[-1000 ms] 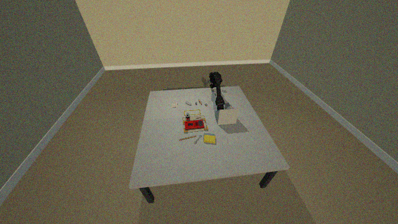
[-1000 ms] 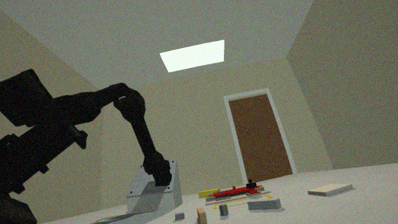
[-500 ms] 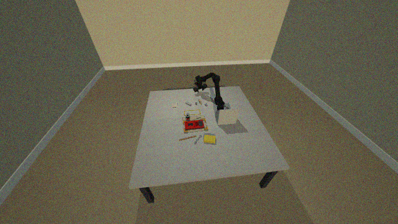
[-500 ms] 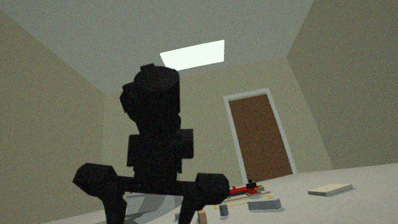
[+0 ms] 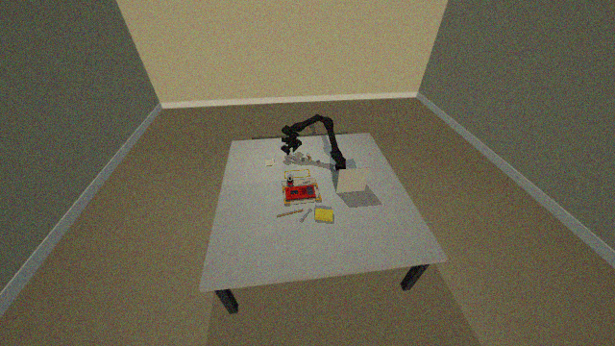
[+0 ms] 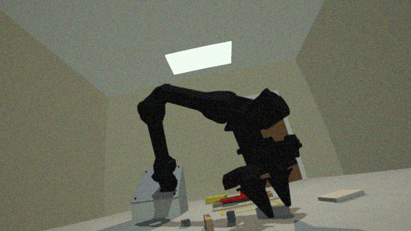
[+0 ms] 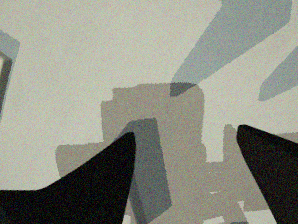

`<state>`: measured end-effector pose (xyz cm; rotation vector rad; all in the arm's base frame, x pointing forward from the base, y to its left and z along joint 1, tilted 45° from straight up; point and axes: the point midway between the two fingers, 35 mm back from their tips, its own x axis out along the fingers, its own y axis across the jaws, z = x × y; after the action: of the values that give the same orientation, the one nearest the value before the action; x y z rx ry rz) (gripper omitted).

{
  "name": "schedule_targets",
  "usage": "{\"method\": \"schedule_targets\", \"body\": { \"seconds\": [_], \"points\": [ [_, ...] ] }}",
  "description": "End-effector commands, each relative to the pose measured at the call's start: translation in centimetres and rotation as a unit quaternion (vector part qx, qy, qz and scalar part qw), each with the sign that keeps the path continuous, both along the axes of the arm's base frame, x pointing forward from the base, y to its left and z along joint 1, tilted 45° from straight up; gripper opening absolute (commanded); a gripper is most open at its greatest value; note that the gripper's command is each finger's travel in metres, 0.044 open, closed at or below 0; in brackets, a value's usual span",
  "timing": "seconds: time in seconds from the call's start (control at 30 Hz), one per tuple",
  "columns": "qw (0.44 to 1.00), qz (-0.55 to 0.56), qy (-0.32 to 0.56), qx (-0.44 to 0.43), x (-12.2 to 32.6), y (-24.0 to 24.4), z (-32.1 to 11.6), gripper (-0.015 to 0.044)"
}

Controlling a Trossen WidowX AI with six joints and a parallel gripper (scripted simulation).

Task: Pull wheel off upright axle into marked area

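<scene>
Black tool (image 6: 273,205) hangs parted and empty near the table's (image 5: 269,250) far edge; wheel (image 5: 290,180) sits on its axle mid-table; descending here risks striking small blocks (image 6: 230,218), not the wheel.

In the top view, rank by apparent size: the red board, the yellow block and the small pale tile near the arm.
1. Red board, the largest.
2. Yellow block, clearly smaller.
3. Pale tile, the smallest; it lies farther from the camera, so its true size may be understated.
</scene>
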<state>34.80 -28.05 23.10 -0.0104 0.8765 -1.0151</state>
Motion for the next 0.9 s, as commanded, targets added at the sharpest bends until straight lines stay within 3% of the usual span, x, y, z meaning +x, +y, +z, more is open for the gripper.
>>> {"method": "schedule_targets", "body": {
  "seconds": [0.0,0.33,0.63,0.87],
  "points": [
    [0.998,0.042,0.049,0.027,2.0,3.7,-3.3,0.03],
    [0.97,0.134,0.195,0.052,4.8,17.0,-11.8,0.03],
    [0.909,0.229,0.349,-0.015,1.5,30.2,-18.3,0.03],
    [0.902,0.236,0.36,-0.025,1.3,30.8,-18.4,0.03]
  ]
}}
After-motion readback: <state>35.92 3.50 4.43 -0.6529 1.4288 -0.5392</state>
